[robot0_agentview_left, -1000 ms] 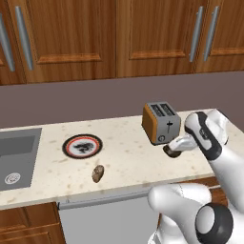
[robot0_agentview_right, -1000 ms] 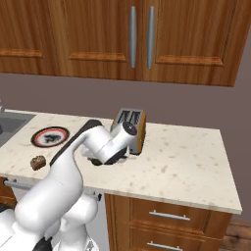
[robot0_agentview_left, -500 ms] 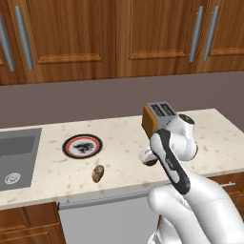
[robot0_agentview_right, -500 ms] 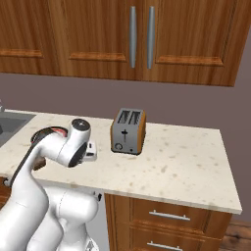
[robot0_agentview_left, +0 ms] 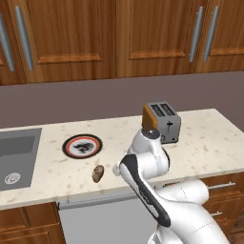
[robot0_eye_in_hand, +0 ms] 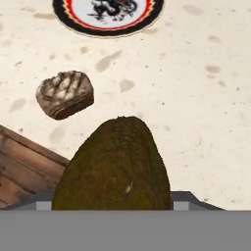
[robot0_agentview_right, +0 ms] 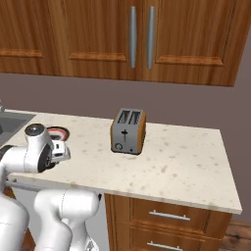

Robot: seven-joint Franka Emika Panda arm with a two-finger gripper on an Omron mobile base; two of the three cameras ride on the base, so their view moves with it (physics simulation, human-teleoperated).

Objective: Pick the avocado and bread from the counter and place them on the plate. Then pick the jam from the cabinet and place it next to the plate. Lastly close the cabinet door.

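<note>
The dark olive avocado (robot0_eye_in_hand: 115, 169) sits between my gripper's (robot0_eye_in_hand: 115, 202) fingers, which are shut on it just above the counter (robot0_eye_in_hand: 196, 98). The brown lumpy bread (robot0_eye_in_hand: 64, 94) lies on the counter a little ahead and to the left, and the red and black rimmed plate (robot0_eye_in_hand: 109, 12) lies beyond it. From the left base, my gripper (robot0_agentview_left: 117, 168) hangs just right of the bread (robot0_agentview_left: 97, 173), with the plate (robot0_agentview_left: 82, 146) behind. The cabinet (robot0_agentview_right: 142, 39) above has both doors shut, so the jam is hidden.
A steel toaster (robot0_agentview_left: 162, 122) with wood sides stands on the counter to the right of my arm. A grey sink (robot0_agentview_left: 14, 157) is set into the counter at the left. More wooden wall cabinets (robot0_agentview_left: 76, 38) line the back wall.
My arm has swung left from beside the toaster to the spot near the bread and plate, carrying the avocado with it.
</note>
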